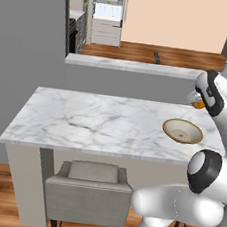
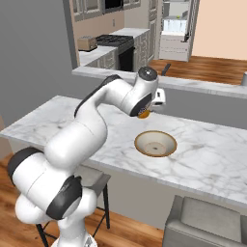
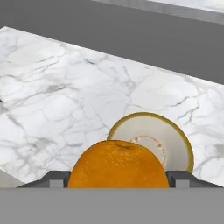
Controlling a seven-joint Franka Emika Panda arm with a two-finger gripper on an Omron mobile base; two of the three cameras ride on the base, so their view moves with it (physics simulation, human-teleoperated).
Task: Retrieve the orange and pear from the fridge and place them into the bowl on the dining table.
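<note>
Your gripper (image 3: 118,178) had the orange (image 3: 118,165) clamped between its two fingers, the jaws standing fairly wide because the fruit filled the whole gap; in the hand view you could see a dark fingertip (image 3: 54,178) pressed against each side of it. In the right base view the orange (image 2: 143,114) peeked out beneath the hand, held in the air above the dining table (image 2: 207,159), just beside the bowl (image 2: 155,143) on its far side and not yet over its middle. The left base view showed the same thing: a sliver of orange (image 1: 199,104) under the wrist, with the bowl (image 1: 183,131) resting on the marble dining table (image 1: 94,121) below and nearer the camera.

The bowl (image 3: 151,140) sat upright, with nothing lying in its cream inside, near the table's edge on your side. A grey armchair (image 1: 89,190) was tucked against the table's near side. Beyond the table ran a higher marble ledge (image 1: 134,66) on a grey wall, and well behind that you could make out the fridge (image 2: 175,29) standing open, with its lit shelves showing.
</note>
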